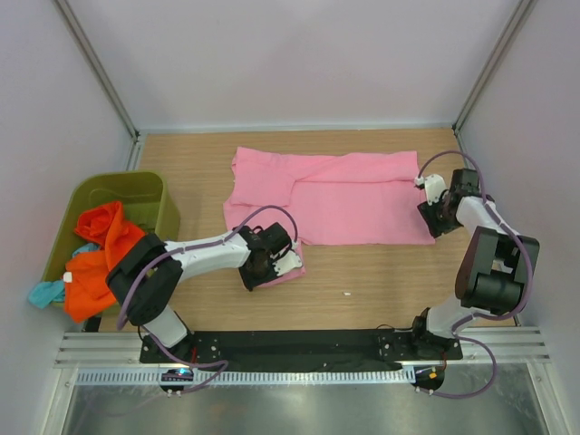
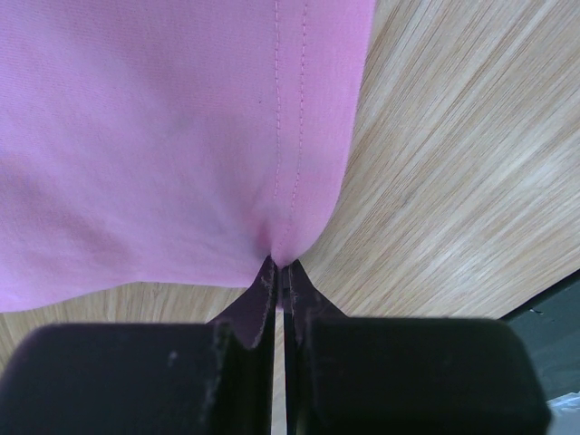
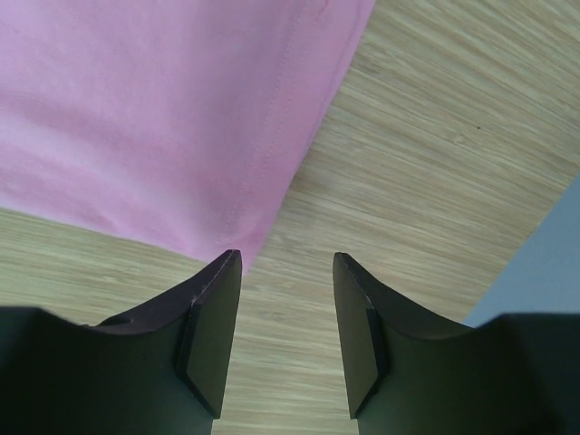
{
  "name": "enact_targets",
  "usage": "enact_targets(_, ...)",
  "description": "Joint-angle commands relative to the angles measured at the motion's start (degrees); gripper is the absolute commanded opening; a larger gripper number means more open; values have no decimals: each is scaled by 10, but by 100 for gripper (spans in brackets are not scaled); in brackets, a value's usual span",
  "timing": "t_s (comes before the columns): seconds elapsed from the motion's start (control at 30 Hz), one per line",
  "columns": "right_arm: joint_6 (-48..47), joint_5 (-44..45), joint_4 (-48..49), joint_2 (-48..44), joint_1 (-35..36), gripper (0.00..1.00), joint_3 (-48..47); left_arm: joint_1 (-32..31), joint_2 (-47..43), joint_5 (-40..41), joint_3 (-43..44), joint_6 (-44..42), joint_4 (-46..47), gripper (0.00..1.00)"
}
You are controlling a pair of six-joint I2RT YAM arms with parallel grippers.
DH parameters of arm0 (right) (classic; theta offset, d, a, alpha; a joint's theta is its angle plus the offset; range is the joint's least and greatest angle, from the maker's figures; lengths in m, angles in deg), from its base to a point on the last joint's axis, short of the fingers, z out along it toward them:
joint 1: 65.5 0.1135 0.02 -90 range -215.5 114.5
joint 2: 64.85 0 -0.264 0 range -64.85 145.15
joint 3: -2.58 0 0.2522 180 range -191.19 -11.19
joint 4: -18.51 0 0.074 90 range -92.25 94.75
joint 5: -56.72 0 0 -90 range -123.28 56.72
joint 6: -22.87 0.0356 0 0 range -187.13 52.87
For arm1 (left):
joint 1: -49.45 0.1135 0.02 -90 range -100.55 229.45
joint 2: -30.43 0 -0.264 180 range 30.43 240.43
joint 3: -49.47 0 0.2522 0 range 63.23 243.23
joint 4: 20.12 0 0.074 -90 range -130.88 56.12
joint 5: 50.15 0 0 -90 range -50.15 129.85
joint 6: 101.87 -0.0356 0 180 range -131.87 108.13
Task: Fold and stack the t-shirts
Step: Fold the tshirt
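Pink t-shirt: plain bright pink, stitching the same pink. Tabletop: light brown, fine wood grain. Bin, at left: olive green. Orange t-shirt: plain orange. Teal t-shirt: plain teal. Left hand and right hand: black. Walls: plain pale grey.

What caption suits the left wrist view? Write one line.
Left gripper shut on the stitched edge of the pink t-shirt, wooden table beneath.
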Motion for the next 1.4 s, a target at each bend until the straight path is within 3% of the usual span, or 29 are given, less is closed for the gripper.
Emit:
enact_targets(0.0,20,-34,-32,4,0,50,-19,2,16,-21,1,11,21,0)
enact_targets(0.67,62,-70,-62,39,-25,49,-23,3,16,-22,0,14,22,0)
enact_targets(1.1,73,-83,-64,64,-30,42,-39,3,19,-21,2,21,22,0)
enact_targets(1.17,73,-86,-67,66,-31,37,-42,3,20,-21,2,20,22,0)
enact_targets(1.2,71,-86,-70,67,-32,27,-44,3,20,-21,2,19,21,0)
enact_targets(1.3,75,-84,-67,64,-35,10,-45,2,20,-20,3,18,22,0)
enact_targets(1.37,80,-85,-73,57,-37,5,-51,3,18,-17,3,17,18,0)
